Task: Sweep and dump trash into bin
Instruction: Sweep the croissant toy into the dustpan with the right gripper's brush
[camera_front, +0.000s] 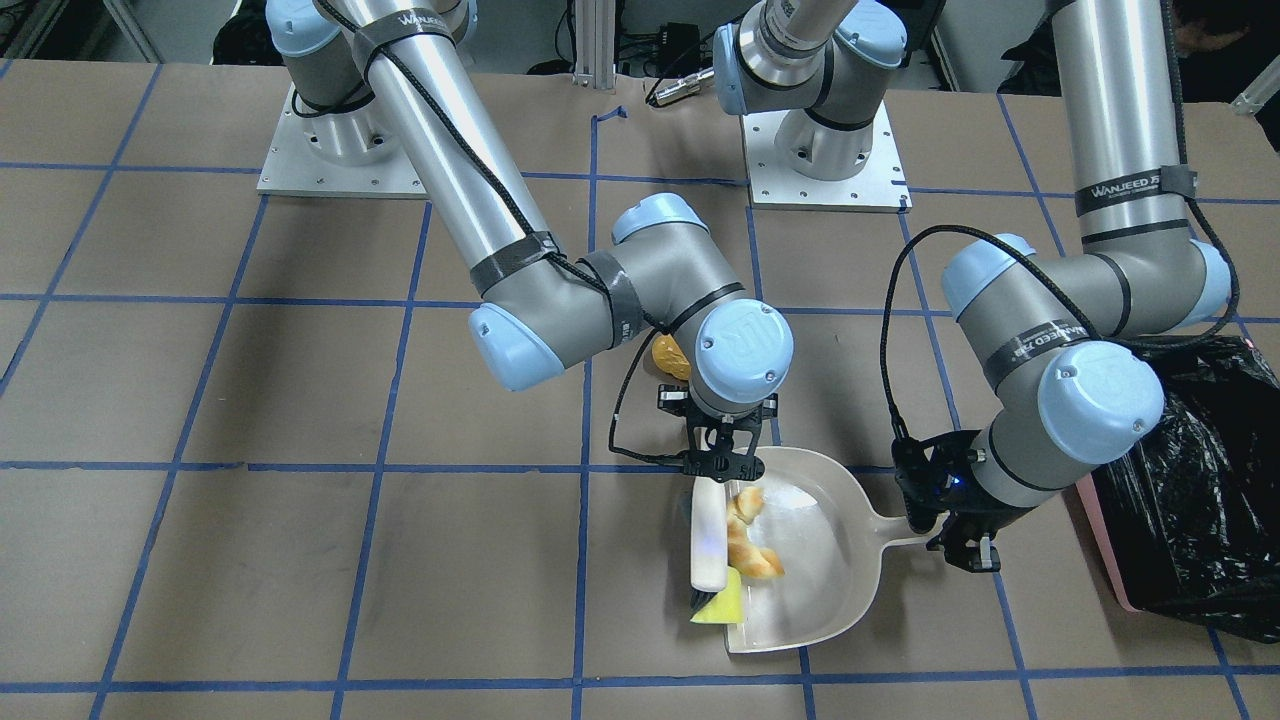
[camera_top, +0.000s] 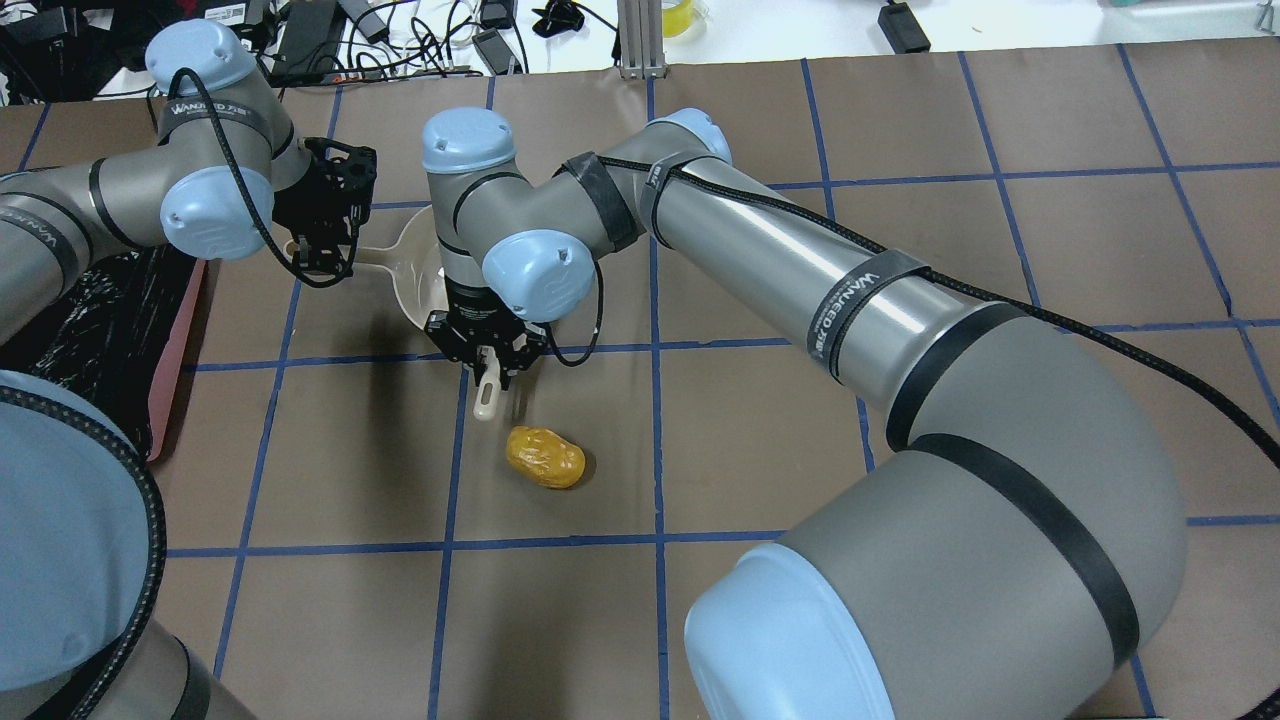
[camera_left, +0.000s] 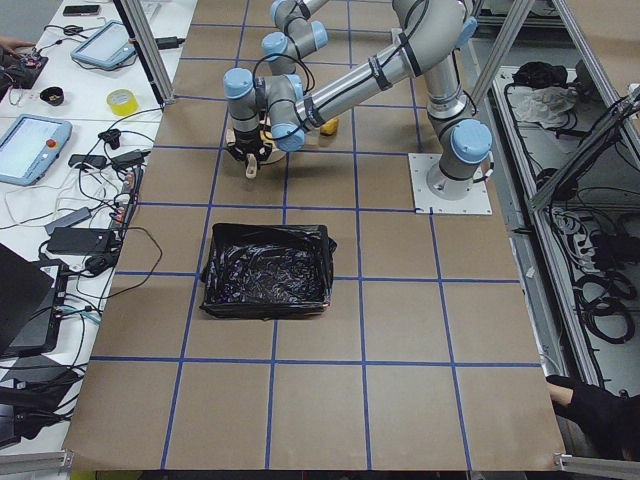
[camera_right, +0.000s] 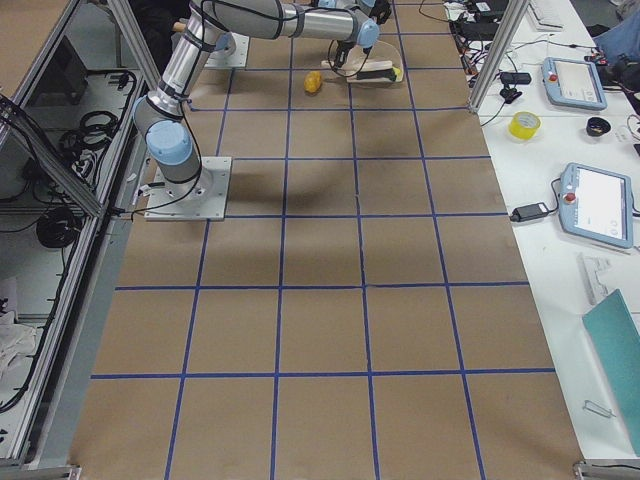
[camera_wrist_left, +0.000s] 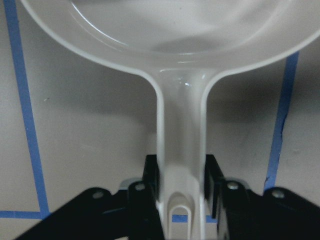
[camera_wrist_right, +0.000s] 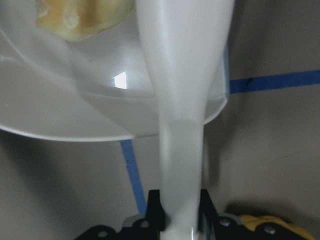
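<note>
Right gripper (camera_front: 722, 462): pinched on the handle of the cream brush (camera_front: 708, 540), bristles down at the pan's open lip
Left gripper (camera_wrist_left: 181, 190): pressed on either side of the dustpan (camera_front: 830, 560) handle, close to its end; the pan lies on the table
Pastry piece (camera_front: 750, 545): inside the pan, just beside the brush
Sponge (camera_front: 722, 605): at the lip, touching the bristles; whether it is fully aboard cannot be told
Golden roll (camera_top: 545, 457): on the table outside the pan, on the robot's side of the right wrist, not yet swept
Bin (camera_front: 1105, 560): on the robot's left, beyond the left gripper, black liner open; none of the three items seen in it
Step in hand, as judged: sweeping, roughly two of three items collected
Recommendation: push the sponge clear of the lip first, then bring the bristles round behind the roll and draw it toward the pan
Pan handling: keep the lip flat to the table and steady against the stroke
Risk: the roll is rounded and glossy and may skid aside; use a slow, centred stroke
</note>
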